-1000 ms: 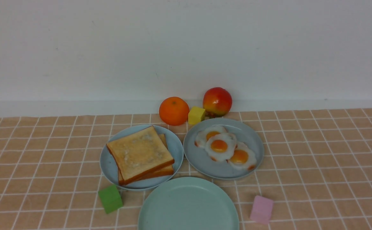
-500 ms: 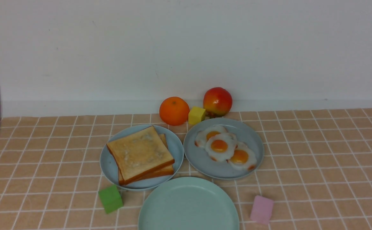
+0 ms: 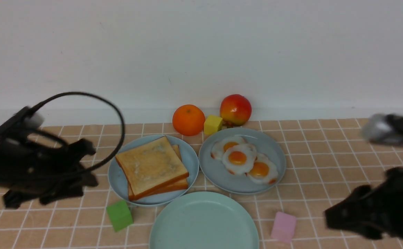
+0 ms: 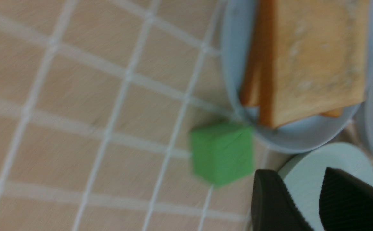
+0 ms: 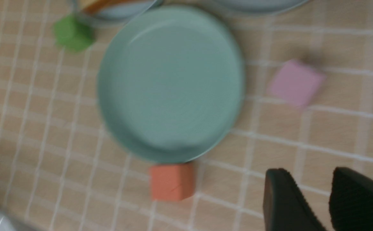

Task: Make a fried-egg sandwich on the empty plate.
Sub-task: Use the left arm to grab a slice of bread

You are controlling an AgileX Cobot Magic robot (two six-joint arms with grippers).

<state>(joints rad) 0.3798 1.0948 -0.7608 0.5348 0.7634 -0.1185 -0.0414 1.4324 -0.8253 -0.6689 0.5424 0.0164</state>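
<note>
On a light blue plate lie browned, square toast slices.

- Left arm: near nine o'clock in the front view, a dark cable looping from it.
- Left gripper: open, fingers apart.
- Right arm: between three and four o'clock, blurred.
- Right gripper: open, fingertips separated.
</note>
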